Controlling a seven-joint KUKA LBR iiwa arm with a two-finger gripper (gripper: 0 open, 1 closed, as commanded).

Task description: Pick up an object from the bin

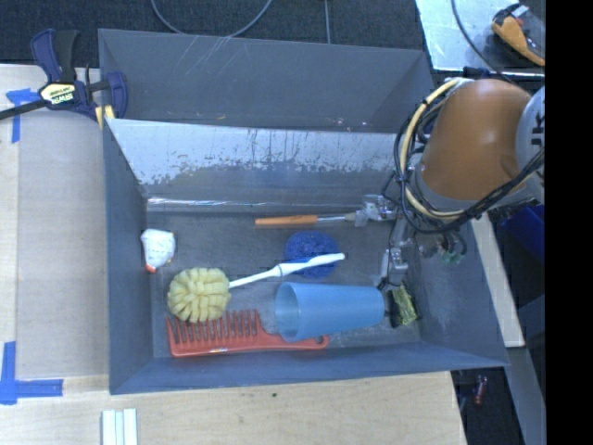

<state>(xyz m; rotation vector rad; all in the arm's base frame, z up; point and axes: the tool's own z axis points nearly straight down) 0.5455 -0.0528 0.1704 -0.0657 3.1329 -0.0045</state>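
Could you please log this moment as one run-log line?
pincer: bin's right side, by blue cup | blue cup: on its side | hold: unclear

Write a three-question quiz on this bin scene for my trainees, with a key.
1. True or false: the blue cup stands upright.
2. The comb along the front wall of the bin is: A) red B) green C) black.
3. Fill in: the gripper hangs beside the cup's ____ end, as the view shows it.
Key: 1 false, it lies on its side; 2 A; 3 right.
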